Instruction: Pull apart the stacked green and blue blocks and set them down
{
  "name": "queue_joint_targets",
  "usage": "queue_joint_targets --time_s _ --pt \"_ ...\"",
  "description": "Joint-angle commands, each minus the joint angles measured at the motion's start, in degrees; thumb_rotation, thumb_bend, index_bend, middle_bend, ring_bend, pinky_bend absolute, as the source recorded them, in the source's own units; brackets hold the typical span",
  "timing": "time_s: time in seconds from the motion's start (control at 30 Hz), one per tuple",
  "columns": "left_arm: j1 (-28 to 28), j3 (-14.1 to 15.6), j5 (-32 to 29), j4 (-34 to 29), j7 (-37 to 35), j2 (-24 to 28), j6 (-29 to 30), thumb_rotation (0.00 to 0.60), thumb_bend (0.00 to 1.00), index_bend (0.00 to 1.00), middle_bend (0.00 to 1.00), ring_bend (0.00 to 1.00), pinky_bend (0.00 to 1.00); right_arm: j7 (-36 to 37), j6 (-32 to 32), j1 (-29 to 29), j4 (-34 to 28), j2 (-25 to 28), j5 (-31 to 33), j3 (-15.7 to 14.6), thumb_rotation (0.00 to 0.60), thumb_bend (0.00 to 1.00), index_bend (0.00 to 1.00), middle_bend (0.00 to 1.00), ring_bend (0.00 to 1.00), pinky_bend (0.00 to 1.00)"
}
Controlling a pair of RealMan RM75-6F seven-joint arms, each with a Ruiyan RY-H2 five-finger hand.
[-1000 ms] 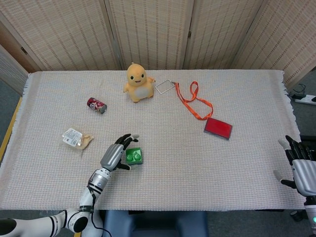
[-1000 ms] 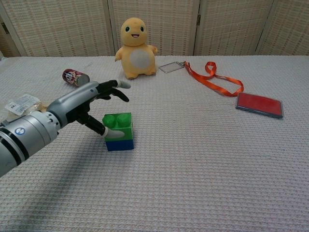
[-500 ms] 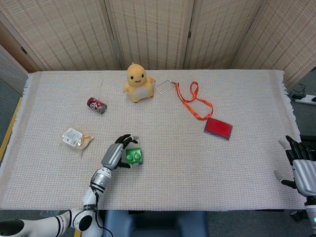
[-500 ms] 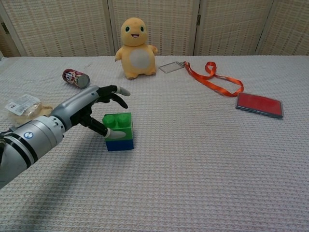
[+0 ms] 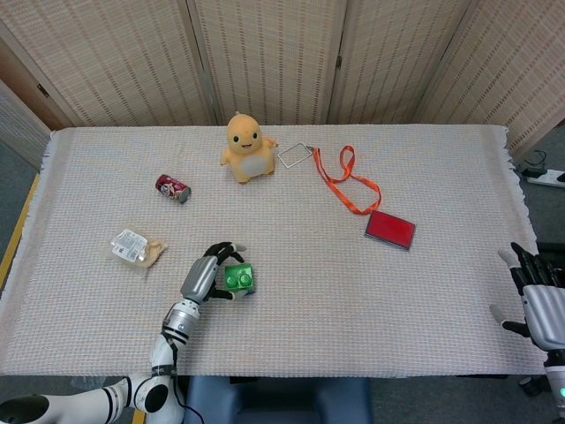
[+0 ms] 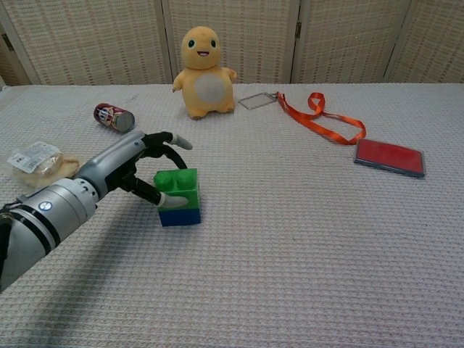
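With the left hand (image 6: pixel 138 163) partly closed around it, the green block (image 6: pixel 177 188) should be pinched squarely above the blue block (image 6: pixel 180 215).

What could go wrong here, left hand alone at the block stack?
1. The left hand curls around the green block while the right hand hangs off the table's right edge. With nothing holding the blue block, a lift may carry both, still stacked.
2. The thumb sits low, near the seam; it might press both blocks together.
3. A sideways tug could slide the stack on the cloth.
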Motion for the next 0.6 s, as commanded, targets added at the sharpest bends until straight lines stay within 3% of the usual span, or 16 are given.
queue_joint_targets --time_s 0.03,0.37,0.6 --pt "0.11 -0.04 -0.14 0.16 0.08 -0.12 -0.09 0.600 0.18 0.27 0.44 0.17 0.15 -0.11 0.05 0.00 -0.06 -0.03 -0.09 -0.04 0.600 0.33 0.00 0.00 0.00 0.00" --pt "0.55 -0.46 -0.50 -0.69 0.08 -0.05 0.12 0.600 0.19 0.33 0.54 0.24 0.16 -0.01 0.24 -0.09 -0.21 0.02 -0.37 -0.16 0.600 0.33 0.00 0.00 0.00 0.00" --pt "1.48 -0.62 -0.03 -0.79 0.86 -0.87 2.65 0.600 0.25 0.57 0.69 0.38 0.21 0.10 0.45 -0.16 -0.25 0.02 -0.67 -0.27 0.600 0.33 0.00 0.00 0.00 0.00"
